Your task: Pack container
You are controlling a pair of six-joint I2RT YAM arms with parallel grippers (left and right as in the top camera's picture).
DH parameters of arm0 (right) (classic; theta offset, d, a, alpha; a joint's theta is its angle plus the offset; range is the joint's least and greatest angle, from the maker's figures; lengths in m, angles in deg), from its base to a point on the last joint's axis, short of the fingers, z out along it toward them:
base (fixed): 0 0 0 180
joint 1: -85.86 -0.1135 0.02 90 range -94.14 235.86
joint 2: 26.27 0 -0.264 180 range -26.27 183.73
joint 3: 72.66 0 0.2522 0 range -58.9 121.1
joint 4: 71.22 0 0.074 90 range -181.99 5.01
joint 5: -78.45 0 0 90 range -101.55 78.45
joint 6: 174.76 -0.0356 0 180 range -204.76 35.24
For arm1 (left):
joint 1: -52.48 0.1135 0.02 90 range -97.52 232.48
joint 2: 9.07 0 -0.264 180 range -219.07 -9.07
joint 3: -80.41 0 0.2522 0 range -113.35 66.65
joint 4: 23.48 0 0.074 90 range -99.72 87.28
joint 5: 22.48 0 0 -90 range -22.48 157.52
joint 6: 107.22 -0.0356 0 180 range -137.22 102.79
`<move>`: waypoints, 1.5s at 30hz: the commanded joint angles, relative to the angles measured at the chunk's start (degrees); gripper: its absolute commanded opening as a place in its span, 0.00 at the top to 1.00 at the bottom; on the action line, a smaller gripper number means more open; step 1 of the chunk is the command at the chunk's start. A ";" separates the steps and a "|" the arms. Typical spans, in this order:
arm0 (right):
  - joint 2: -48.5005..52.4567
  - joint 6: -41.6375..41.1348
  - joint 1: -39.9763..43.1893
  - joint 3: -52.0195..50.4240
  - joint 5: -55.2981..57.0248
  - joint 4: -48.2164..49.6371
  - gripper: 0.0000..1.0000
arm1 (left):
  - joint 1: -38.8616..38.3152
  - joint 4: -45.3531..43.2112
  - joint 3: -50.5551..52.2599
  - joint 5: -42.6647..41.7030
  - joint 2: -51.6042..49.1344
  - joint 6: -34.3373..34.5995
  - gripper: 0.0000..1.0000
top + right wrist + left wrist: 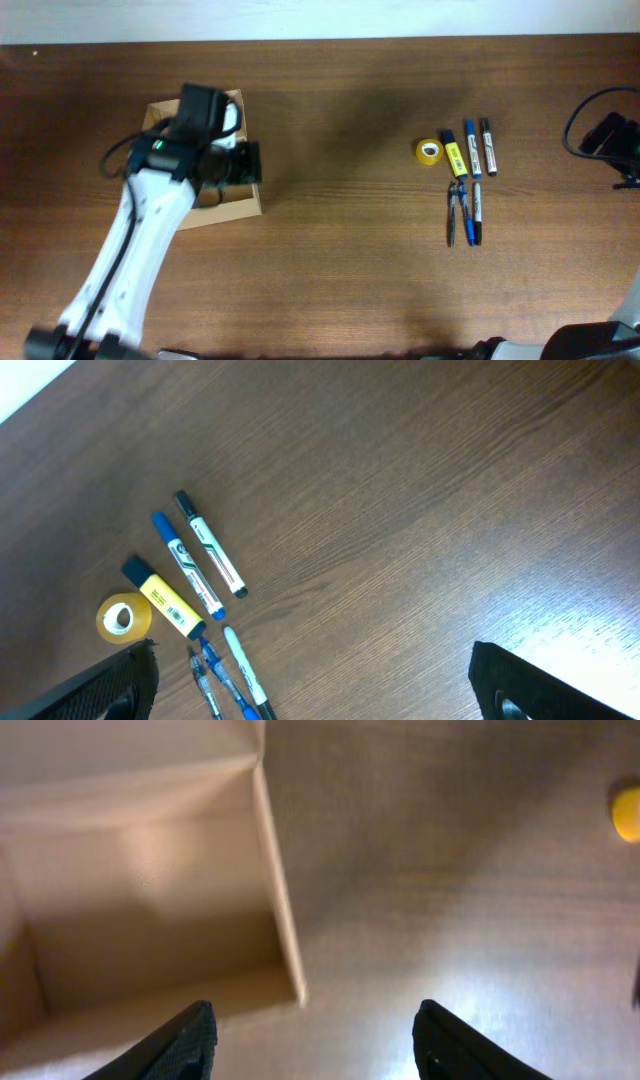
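The container [232, 206] is an open tan cardboard box at the left of the table, with my left arm over most of it. My left gripper [240, 162] hangs over its right side. In the left wrist view the jaws [318, 1045] stand open astride the box's right wall [281, 900]: one finger [195, 1042] is over the inside, the other [445, 1042] over the table. Nothing is held between them. The inside of the box [150, 890] looks empty where it shows. My right gripper [315, 685] is open above bare wood at the far right [612, 135].
At the right of the table lie a yellow tape roll [429, 151], a yellow highlighter [454, 156], a blue marker [471, 148], a black marker [488, 146] and thin pens [472, 214]. The same set shows left of my right gripper, around the highlighter [165, 601].
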 commanded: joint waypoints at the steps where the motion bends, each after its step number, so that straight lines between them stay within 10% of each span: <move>1: 0.35 0.07 0.37 1.38 -0.74 -0.02 0.01 | -0.39 0.44 -4.76 3.87 -6.45 2.89 0.37; 18: 0.35 0.07 0.37 1.38 -0.74 0.00 0.01 | -0.39 -0.26 -8.52 4.31 -23.54 12.17 0.51; 22: 0.35 0.07 0.37 1.38 -0.74 -0.02 0.01 | -0.39 -0.28 -8.52 2.71 -25.66 12.57 0.64; 25: 0.35 0.07 0.37 1.38 -0.74 -0.02 0.01 | -0.39 -0.28 -8.52 2.49 -26.29 12.57 0.98; 45: 0.35 0.07 0.37 1.38 -0.74 -0.02 0.01 | -13.14 17.07 -38.71 9.90 -26.23 17.16 0.99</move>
